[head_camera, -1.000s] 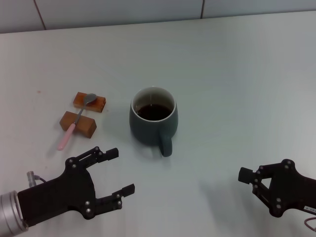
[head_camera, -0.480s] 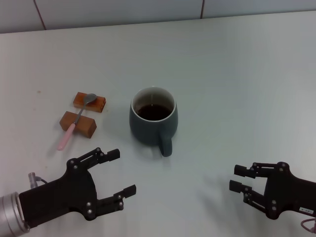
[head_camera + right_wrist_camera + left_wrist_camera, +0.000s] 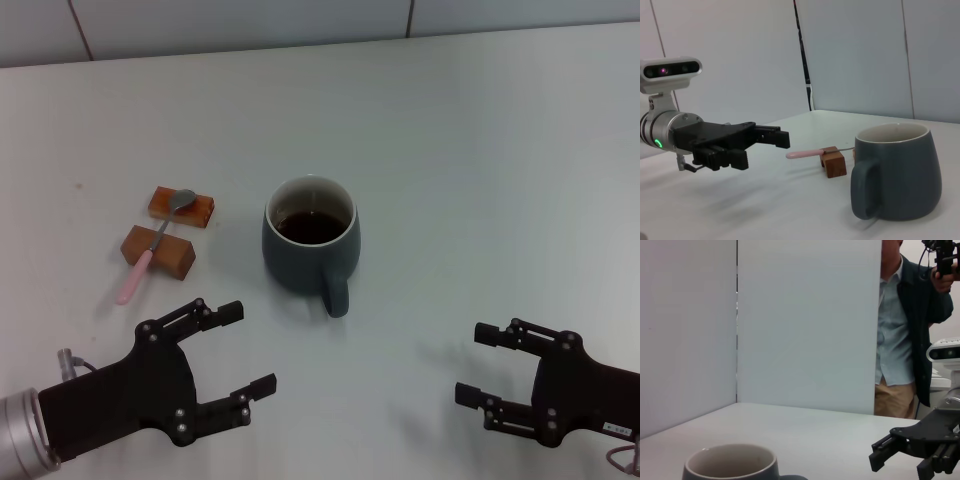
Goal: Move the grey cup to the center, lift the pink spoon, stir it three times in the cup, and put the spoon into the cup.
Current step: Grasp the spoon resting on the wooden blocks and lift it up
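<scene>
The grey cup [image 3: 310, 247] stands near the middle of the white table, holding dark liquid, its handle turned toward me; it also shows as the cup [image 3: 731, 463] in the left wrist view and the cup [image 3: 897, 171] in the right wrist view. Left of it, the pink spoon [image 3: 150, 248] lies across two brown wooden blocks [image 3: 181, 206], also seen as the spoon [image 3: 812, 151]. My left gripper [image 3: 237, 349] is open at the front left, below the spoon, holding nothing. My right gripper [image 3: 482, 363] is open at the front right, apart from the cup.
The white table [image 3: 480, 150] stretches back to a pale panel wall. In the left wrist view a person [image 3: 905, 330] stands beyond the table's far side. The second wooden block [image 3: 160, 250] supports the spoon's handle.
My right gripper's fingers have spread from a folded pose to open and it has shifted slightly left. The left gripper, cup and spoon have stayed put.
</scene>
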### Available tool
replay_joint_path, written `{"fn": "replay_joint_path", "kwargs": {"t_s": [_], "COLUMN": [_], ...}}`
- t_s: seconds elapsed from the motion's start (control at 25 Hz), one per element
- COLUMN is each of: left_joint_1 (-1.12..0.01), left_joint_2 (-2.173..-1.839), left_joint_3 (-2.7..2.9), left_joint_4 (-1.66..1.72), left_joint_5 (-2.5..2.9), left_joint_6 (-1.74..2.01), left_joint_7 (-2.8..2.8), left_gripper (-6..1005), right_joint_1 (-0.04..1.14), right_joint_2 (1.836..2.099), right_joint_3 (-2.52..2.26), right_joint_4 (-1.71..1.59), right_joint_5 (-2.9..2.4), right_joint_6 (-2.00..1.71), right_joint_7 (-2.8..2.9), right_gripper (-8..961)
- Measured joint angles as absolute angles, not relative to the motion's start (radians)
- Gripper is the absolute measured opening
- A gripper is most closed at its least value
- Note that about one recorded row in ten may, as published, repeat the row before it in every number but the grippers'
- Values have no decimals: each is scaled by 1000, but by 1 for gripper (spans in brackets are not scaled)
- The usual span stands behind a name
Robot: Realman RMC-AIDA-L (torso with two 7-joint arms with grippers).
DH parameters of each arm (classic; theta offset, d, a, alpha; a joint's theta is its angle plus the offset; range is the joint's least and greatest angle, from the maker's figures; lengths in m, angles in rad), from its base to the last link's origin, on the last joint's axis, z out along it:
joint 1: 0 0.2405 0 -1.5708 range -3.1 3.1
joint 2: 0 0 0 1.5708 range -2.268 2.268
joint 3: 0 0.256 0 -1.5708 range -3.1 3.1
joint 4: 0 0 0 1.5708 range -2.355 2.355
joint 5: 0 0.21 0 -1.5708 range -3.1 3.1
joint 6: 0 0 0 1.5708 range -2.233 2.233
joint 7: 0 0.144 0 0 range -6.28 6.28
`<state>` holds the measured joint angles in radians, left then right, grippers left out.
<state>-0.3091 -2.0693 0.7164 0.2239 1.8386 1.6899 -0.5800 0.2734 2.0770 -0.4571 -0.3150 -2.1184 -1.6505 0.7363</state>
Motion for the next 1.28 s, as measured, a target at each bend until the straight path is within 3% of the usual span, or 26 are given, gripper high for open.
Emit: {"fn": "replay_joint_path", "kwargs": {"t_s": [0.2,0.28,0.84,0.92,1.28], "left_joint_1": [-310,-310,-283,-231,-175], "left_joint_2": [-2069,-2069,-2067,-2066,-2062], "left_joint_3": [716,716,414,167,148], "left_joint_4": [224,224,114,82,48], "left_joint_5": [1839,1840,1685,1652,1661], "left_joint_6": [1696,1697,1868,1832,1665], "left_joint_7": [-579,-579,-860,-1322,-1703], "left_gripper": [810,809,810,810,810], "right_joint_1": [274,275,294,296,310], "right_joint_2": [2077,2078,2079,2079,2077], "right_joint_3": [-457,-457,-457,-457,-457], "right_joint_4": [-314,-312,-306,-307,-319], "right_joint_5": [-2118,-2117,-2114,-2114,-2114], "right_joint_6": [-1652,-1652,-1650,-1650,-1650], "right_joint_7": [736,736,735,735,735], "right_gripper": [629,750,751,751,751]}}
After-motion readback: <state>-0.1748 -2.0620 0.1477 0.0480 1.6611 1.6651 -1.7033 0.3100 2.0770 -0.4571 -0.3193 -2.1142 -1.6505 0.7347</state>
